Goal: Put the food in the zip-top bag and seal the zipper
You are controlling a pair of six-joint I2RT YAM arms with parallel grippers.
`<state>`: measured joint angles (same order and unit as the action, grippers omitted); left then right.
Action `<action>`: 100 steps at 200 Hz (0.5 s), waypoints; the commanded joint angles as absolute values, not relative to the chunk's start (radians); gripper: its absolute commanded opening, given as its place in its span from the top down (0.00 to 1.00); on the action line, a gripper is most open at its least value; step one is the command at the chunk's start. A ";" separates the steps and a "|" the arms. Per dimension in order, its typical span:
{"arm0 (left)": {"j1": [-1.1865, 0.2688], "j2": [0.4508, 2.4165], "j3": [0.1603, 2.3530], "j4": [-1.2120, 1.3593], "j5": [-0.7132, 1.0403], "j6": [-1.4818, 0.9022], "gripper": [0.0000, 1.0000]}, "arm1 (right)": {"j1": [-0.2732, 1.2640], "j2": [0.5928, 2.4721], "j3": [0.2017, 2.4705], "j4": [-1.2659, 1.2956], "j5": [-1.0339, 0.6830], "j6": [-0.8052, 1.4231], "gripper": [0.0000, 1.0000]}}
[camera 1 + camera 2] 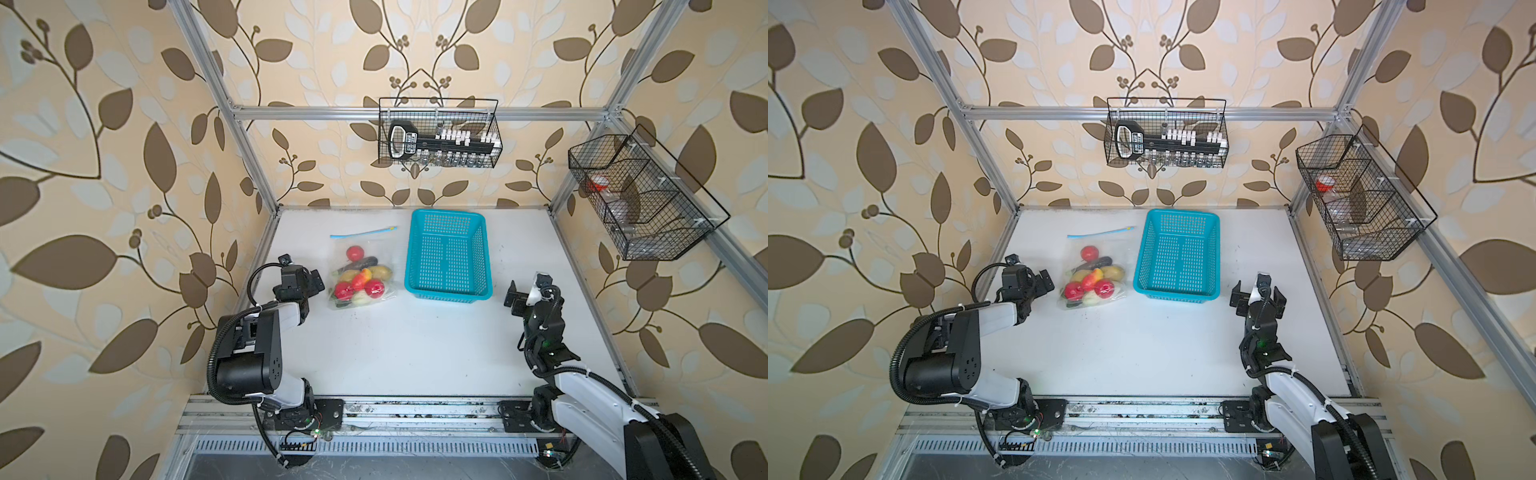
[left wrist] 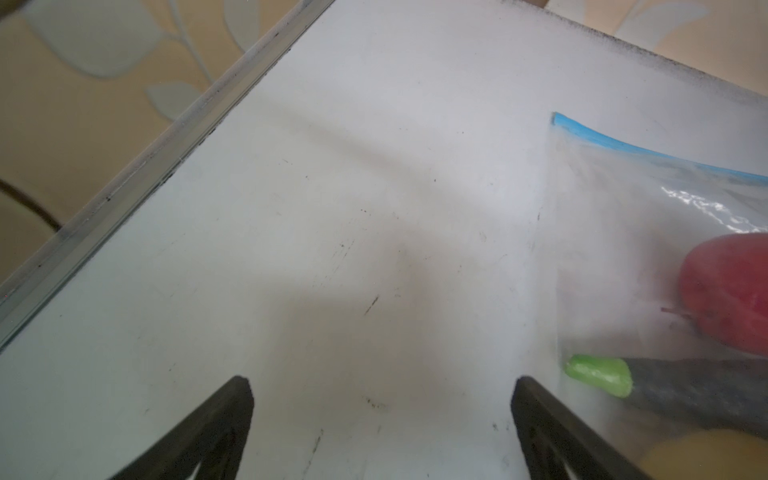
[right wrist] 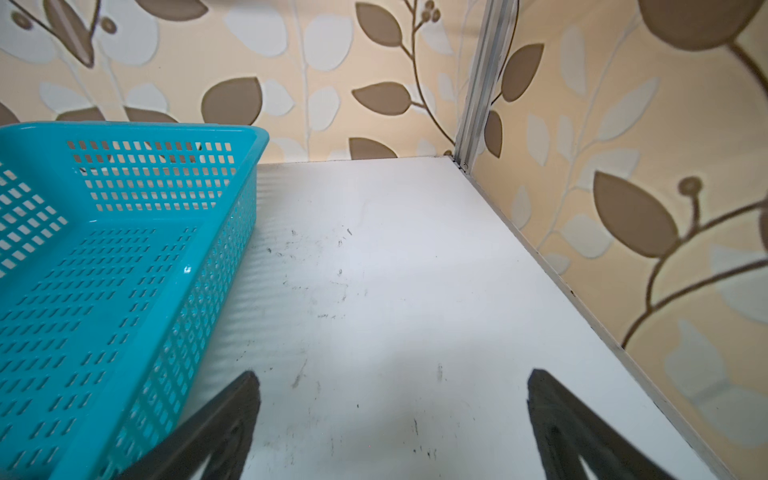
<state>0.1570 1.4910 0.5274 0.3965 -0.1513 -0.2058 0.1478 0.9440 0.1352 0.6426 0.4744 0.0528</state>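
A clear plastic zip-top bag [image 1: 365, 248] lies flat on the white table [image 1: 415, 332], colourful toy produce [image 1: 359, 282] inside, light-blue zipper strip [image 1: 361, 232] farthest back.

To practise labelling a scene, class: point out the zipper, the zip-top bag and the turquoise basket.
zipper [image 1: 363, 232]: in a top view, middle of the light-blue strip.
zip-top bag [image 1: 376, 246]: in a top view, bare clear plastic beside that strip.
turquoise basket [image 1: 449, 295]: in a top view, its near wall.
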 commanded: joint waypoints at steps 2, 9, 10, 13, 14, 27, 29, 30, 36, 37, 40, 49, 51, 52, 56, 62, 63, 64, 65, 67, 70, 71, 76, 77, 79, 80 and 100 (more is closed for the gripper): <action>0.147 1.475 0.539 0.440 -0.159 -0.186 0.01 | 0.129 1.020 0.111 0.820 0.450 0.044 0.00; 0.144 1.469 0.524 0.463 -0.155 -0.180 0.01 | 0.126 1.049 0.099 0.880 0.443 0.048 0.00; 0.144 1.467 0.522 0.465 -0.154 -0.180 0.01 | 0.126 1.051 0.097 0.889 0.442 0.048 0.00; 0.143 1.461 0.513 0.476 -0.153 -0.181 0.01 | 0.124 1.059 0.091 0.914 0.438 0.051 0.00; 0.144 1.458 0.510 0.480 -0.151 -0.179 0.01 | 0.124 1.062 0.090 0.923 0.434 0.051 0.00; 0.144 1.447 0.476 0.525 -0.148 -0.176 0.01 | 0.114 1.097 0.087 0.976 0.399 0.032 0.00; 0.144 1.447 0.470 0.531 -0.147 -0.176 0.01 | 0.115 1.103 0.090 0.978 0.400 0.031 0.00; 0.143 1.447 0.467 0.533 -0.148 -0.176 0.01 | 0.114 1.106 0.091 0.978 0.403 0.033 0.00; 0.143 1.430 0.456 0.548 -0.151 -0.179 0.01 | 0.111 1.123 0.096 0.986 0.412 0.036 0.00; 0.143 1.422 0.455 0.549 -0.151 -0.178 0.01 | 0.111 1.127 0.097 0.988 0.413 0.036 0.00; 0.143 1.414 0.452 0.555 -0.148 -0.178 0.01 | 0.109 1.137 0.096 0.997 0.418 0.039 0.00; 0.142 1.413 0.447 0.561 -0.148 -0.174 0.01 | 0.103 1.165 0.092 1.028 0.418 0.043 0.00; 0.142 1.414 0.448 0.561 -0.149 -0.174 0.01 | 0.103 1.171 0.092 1.033 0.418 0.043 0.00; 0.143 1.414 0.448 0.560 -0.148 -0.174 0.01 | 0.103 1.174 0.091 1.036 0.418 0.042 0.00; 0.142 1.417 0.450 0.558 -0.148 -0.173 0.01 | 0.101 1.184 0.091 1.045 0.417 0.043 0.00; 0.141 1.420 0.455 0.553 -0.152 -0.172 0.01 | 0.098 1.199 0.091 1.059 0.419 0.050 0.00; 0.141 1.420 0.455 0.552 -0.152 -0.172 0.01 | 0.098 1.201 0.090 1.061 0.419 0.050 0.00; 0.140 1.420 0.457 0.551 -0.152 -0.171 0.01 | 0.097 1.203 0.089 1.063 0.419 0.052 0.00; 0.139 1.420 0.457 0.551 -0.153 -0.171 0.01 | 0.097 1.205 0.089 1.065 0.418 0.053 0.00; 0.138 1.421 0.459 0.550 -0.153 -0.171 0.01 | 0.096 1.209 0.089 1.069 0.417 0.053 0.00; 0.137 1.423 0.461 0.548 -0.155 -0.170 0.01 | 0.097 1.210 0.089 1.074 0.415 0.053 0.00; 0.138 1.423 0.460 0.548 -0.155 -0.171 0.01 | 0.095 1.213 0.089 1.075 0.414 0.053 0.00; 0.136 1.425 0.463 0.544 -0.158 -0.169 0.01 | 0.094 1.223 0.089 1.082 0.407 0.051 0.00; 0.135 1.426 0.463 0.543 -0.159 -0.169 0.01 | 0.095 1.223 0.089 1.083 0.406 0.051 0.00; 0.134 1.426 0.465 0.542 -0.159 -0.169 0.01 | 0.095 1.227 0.089 1.086 0.404 0.051 0.00; 0.134 1.426 0.465 0.542 -0.160 -0.169 0.01 | 0.095 1.228 0.089 1.087 0.403 0.051 0.00; 0.129 1.431 0.472 0.535 -0.164 -0.166 0.01 | 0.093 1.243 0.100 1.079 0.384 0.045 0.00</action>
<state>0.1425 1.4521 0.4511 0.4995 -0.1501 -0.1844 0.0975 1.2285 0.1001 1.0039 0.4175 0.0551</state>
